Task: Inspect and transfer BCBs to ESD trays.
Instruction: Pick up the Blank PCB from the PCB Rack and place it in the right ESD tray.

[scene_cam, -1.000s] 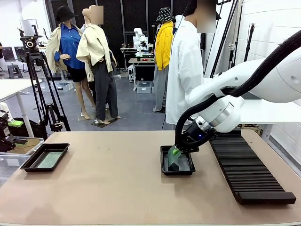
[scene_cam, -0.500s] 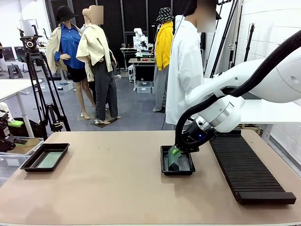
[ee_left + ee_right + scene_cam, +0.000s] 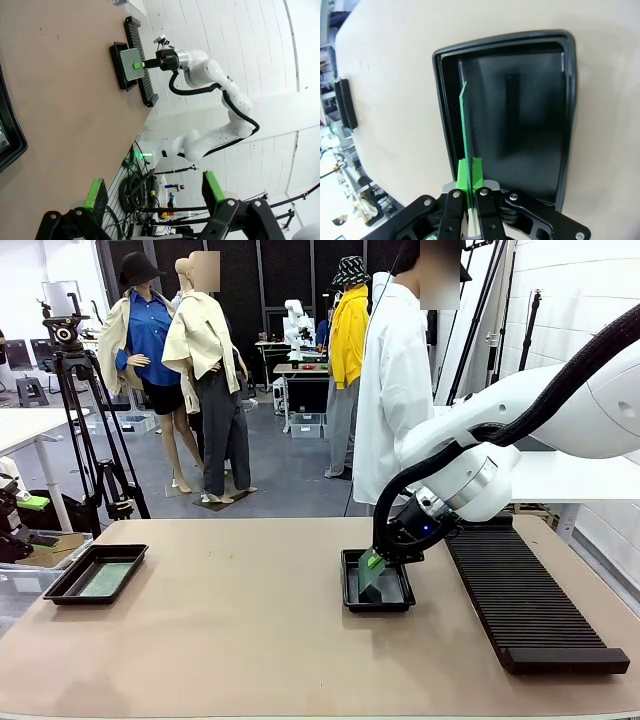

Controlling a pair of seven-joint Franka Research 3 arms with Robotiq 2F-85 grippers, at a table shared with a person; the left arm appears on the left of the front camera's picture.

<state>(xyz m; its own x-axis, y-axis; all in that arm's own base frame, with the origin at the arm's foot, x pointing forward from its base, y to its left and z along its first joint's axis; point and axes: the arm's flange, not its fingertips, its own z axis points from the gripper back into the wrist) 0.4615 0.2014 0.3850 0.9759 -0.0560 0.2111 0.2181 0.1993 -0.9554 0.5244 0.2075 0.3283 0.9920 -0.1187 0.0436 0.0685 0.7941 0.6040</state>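
The right gripper (image 3: 374, 562) is clamped on one edge of a green circuit board (image 3: 368, 576), holding it over the black tray (image 3: 377, 597) near the middle of the table (image 3: 250, 640). In the right wrist view the board (image 3: 468, 135) stands on edge between the green pads (image 3: 470, 175), which are pressed tight against it, and its far end reaches down into the tray (image 3: 520, 100) — whether it touches the floor cannot be told. Just beside this tray, on the robot's right, lies a long black ribbed rack (image 3: 525, 605). A second black tray (image 3: 97, 573) sits well apart at the table's left edge with another green board (image 3: 103, 578) lying flat in it. In the left wrist view the left gripper (image 3: 152, 192) has its fingers (image 3: 95, 195) spread wide with nothing between them, and far off it shows the right arm (image 3: 200, 65) holding the board (image 3: 132, 65) above the tray (image 3: 120, 75). A mannequin in a long white shirt (image 3: 392, 390) stands beyond the far side of the table.
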